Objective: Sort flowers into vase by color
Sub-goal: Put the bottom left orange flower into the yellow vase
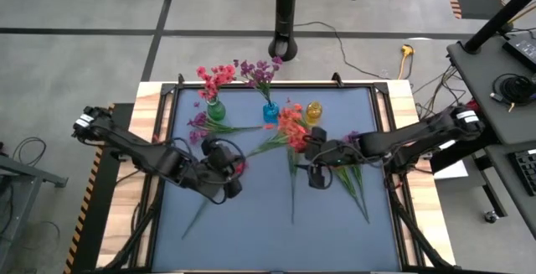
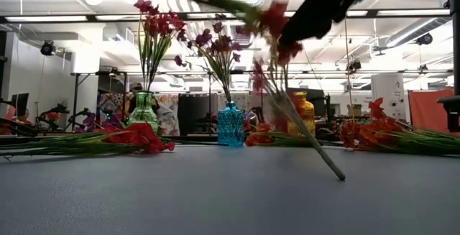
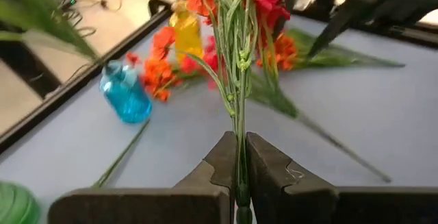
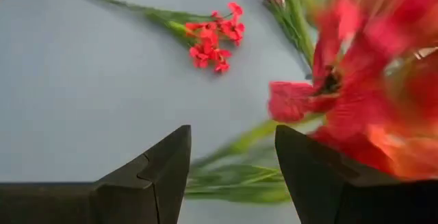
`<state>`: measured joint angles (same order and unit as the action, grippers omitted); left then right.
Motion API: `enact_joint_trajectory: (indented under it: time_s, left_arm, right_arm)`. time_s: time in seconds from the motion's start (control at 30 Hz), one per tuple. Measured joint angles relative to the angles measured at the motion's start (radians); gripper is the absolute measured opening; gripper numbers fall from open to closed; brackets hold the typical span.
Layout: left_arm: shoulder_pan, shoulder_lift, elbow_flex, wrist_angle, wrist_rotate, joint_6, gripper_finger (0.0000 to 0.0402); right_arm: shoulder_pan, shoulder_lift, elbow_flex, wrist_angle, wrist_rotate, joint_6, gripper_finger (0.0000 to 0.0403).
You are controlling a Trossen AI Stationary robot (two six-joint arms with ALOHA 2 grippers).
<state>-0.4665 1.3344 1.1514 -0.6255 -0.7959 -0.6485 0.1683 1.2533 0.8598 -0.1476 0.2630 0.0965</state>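
Observation:
My left gripper (image 3: 239, 148) is shut on a red-blossomed sprig (image 3: 236, 53) and hangs above the table's left middle (image 1: 236, 172). The sprig reaches out toward my right gripper (image 1: 316, 167), which is part closed with blurred red blossoms (image 4: 356, 107) and a green stem at its fingers. In the low view another sprig (image 2: 305, 131) slants up from its stem end (image 2: 338, 177), which rests on the table. What lifts that sprig is my right gripper, near its upper end. Pink-red flowers (image 1: 216, 77) stand in the green vase (image 1: 215, 111). Purple ones (image 1: 260, 71) stand in the blue vase (image 1: 270, 113). The yellow vase (image 1: 314, 111) holds none. My left gripper pinches the sprig's green stems (image 3: 239, 131) between its two fingers, below the leaves and far from the blossoms. The sprig runs straight out ahead along the fingers, lifted clear, blossoms forward. My right gripper: I cannot tell whether its fingers hold the sprig by the blossoms or the stem.
Loose sprigs lie on the blue-grey mat: a purple one (image 1: 201, 123) at the left, orange-red ones (image 1: 291, 127) before the vases, green stems (image 1: 356, 186) at the right, a red one (image 4: 215, 39). A black post (image 1: 286, 14) stands beyond the far edge.

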Motion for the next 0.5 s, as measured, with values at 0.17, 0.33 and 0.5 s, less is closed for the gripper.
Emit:
enact_joint_trajectory:
  time_s: [0.17,0.33,0.5]
  left_arm:
    - [-0.025,0.005,0.066,-0.005,0.0,0.056,0.0007]
    - [-0.05,0.005,0.094,-0.005,-0.001,0.06,0.0007]
    - [-0.064,0.005,0.122,-0.095,0.002,0.031,0.0007]
  right_arm:
    - [-0.044,0.082,-0.119,0.187,0.0,0.011,0.0205]
    - [-0.091,0.147,-0.153,0.205,0.001,0.05,0.0205]
    - [-0.099,0.143,-0.15,0.16,0.0,0.049,0.0205]
